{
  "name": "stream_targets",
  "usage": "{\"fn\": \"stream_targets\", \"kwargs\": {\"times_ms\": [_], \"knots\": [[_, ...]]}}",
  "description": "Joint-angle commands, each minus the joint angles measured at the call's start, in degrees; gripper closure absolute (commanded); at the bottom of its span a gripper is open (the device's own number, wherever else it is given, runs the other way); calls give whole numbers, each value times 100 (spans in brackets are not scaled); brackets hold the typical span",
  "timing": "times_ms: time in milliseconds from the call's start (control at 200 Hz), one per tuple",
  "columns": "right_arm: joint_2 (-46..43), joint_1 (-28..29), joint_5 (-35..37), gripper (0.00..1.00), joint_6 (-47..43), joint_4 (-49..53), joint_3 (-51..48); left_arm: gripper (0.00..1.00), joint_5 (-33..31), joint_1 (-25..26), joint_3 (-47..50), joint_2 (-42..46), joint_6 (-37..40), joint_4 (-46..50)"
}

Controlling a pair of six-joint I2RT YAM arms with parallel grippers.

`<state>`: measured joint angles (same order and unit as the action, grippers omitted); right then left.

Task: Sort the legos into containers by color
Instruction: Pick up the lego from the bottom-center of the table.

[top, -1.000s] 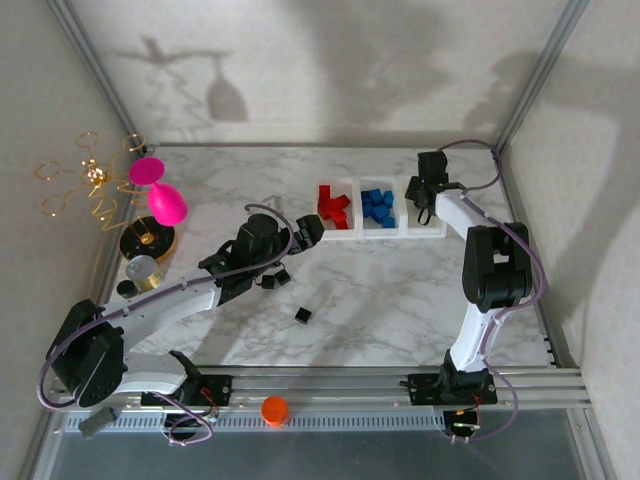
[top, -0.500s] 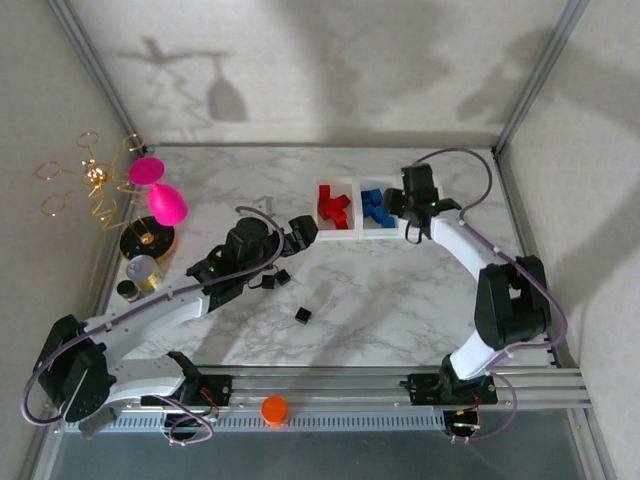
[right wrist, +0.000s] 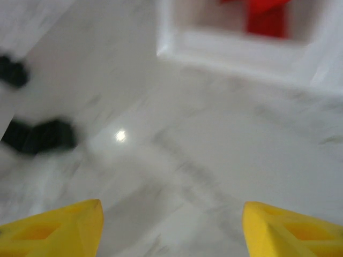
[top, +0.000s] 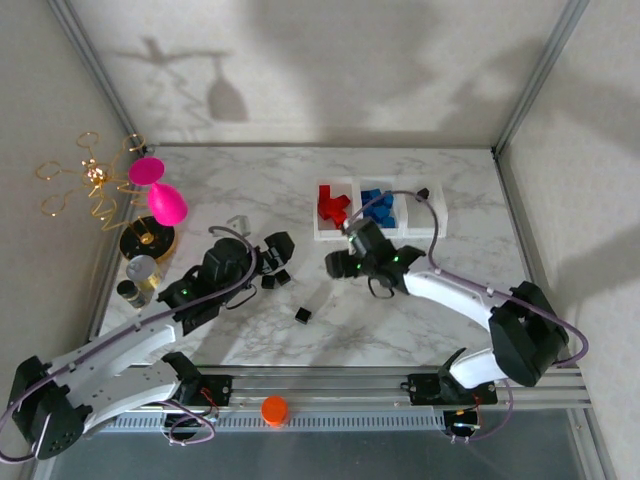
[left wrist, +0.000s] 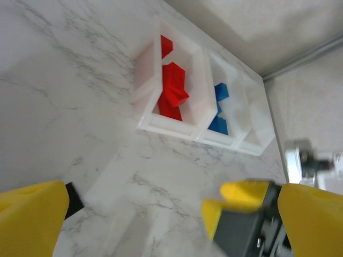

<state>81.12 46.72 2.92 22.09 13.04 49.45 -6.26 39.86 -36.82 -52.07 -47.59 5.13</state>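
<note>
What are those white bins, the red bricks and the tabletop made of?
White bins: probably plastic, milky and translucent; red tints the wall. Red bricks: probably hard plastic, uniform colour, sharp moulded edges. Tabletop: marble-look, grey veins, glossy; may be printed laminate.

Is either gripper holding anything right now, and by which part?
Nothing is held. The right gripper has its jaws apart over the marble table; the left gripper is open too, a small black plastic brick lying beside one finger.
</note>
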Motion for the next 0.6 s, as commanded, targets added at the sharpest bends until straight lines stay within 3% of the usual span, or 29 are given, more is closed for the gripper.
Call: {"fn": "stream_targets", "kwargs": {"times_ms": [0,295,596], "knots": [[-39,468,-331,30,71,-309,-177,0,-460,-47,146,404,-203,650],[608,1602,-207,27,-62,-672,-180,0,-723,-66,323,1005,-415,1303],[1374,2013,87,30,-532,-551,153,0,-839,-66,487,1333,-553,1477]]}}
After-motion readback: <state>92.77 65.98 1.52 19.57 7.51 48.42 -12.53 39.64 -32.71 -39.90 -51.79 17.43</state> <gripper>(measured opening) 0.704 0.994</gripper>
